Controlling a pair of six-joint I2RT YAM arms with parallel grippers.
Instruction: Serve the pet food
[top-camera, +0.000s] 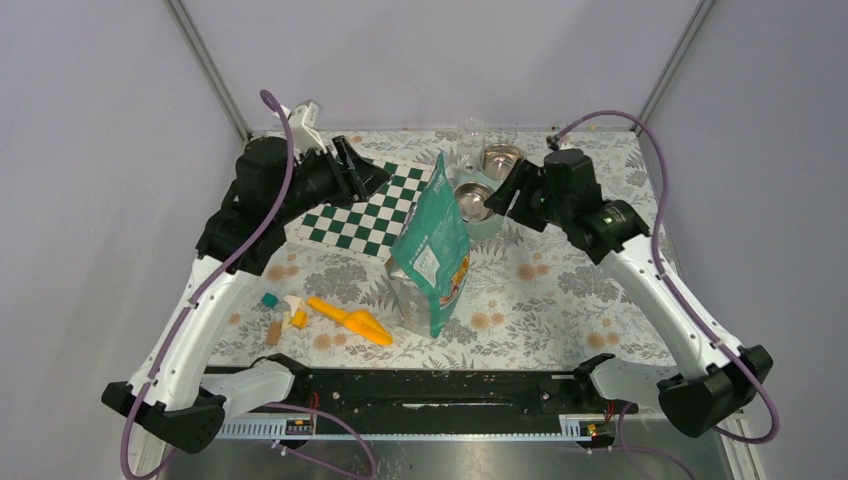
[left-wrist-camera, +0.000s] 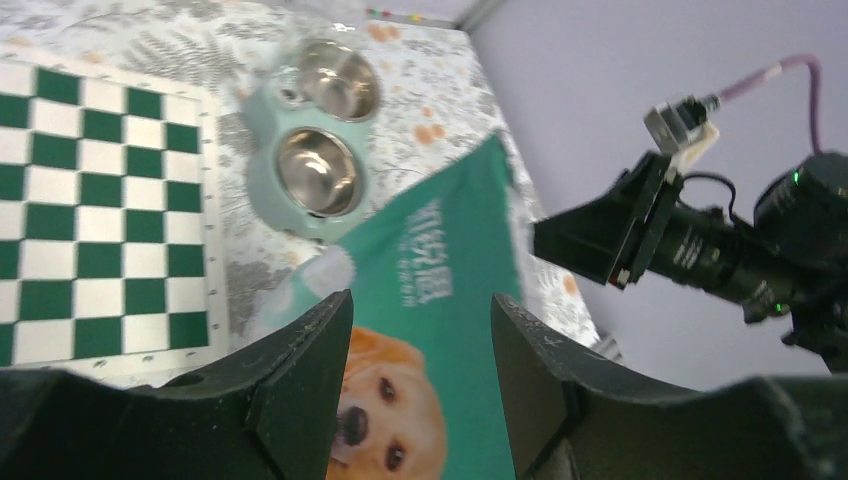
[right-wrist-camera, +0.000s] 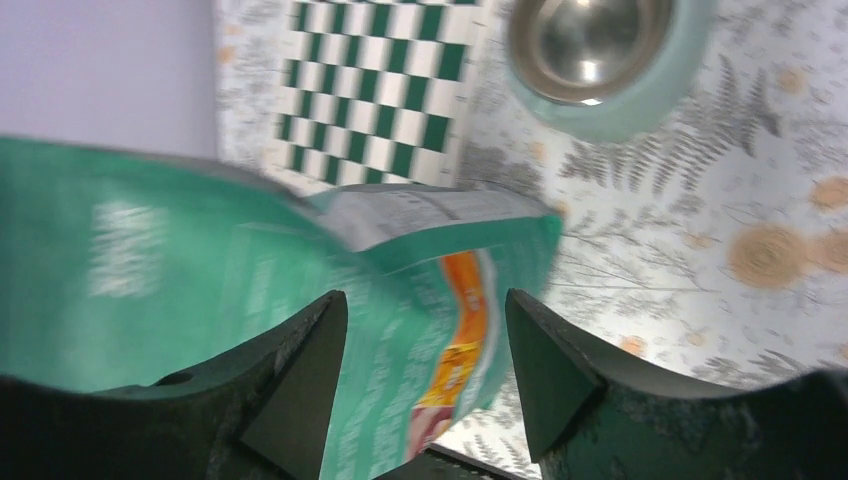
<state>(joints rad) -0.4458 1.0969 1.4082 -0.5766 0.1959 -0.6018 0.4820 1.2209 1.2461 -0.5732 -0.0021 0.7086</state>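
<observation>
No kibble shows in any view; both steel bowls look bare. The tall teal-green bag (top-camera: 433, 250) with a dog picture stands upright mid-table; it also shows in the left wrist view (left-wrist-camera: 440, 300) and the right wrist view (right-wrist-camera: 200, 280). A mint double-bowl feeder (top-camera: 480, 195) sits behind the bag at the far side, also in the left wrist view (left-wrist-camera: 315, 165) and the right wrist view (right-wrist-camera: 600, 60). My left gripper (top-camera: 368, 172) is open, raised over the checkered mat left of the bag. My right gripper (top-camera: 512, 192) is open, raised beside the feeder, right of the bag.
An orange scoop (top-camera: 350, 320) lies near the front left, with small teal, white and tan blocks (top-camera: 283, 312) beside it. A green-and-white checkered mat (top-camera: 375, 210) lies at the far left. A clear bottle (top-camera: 471, 135) stands on the feeder.
</observation>
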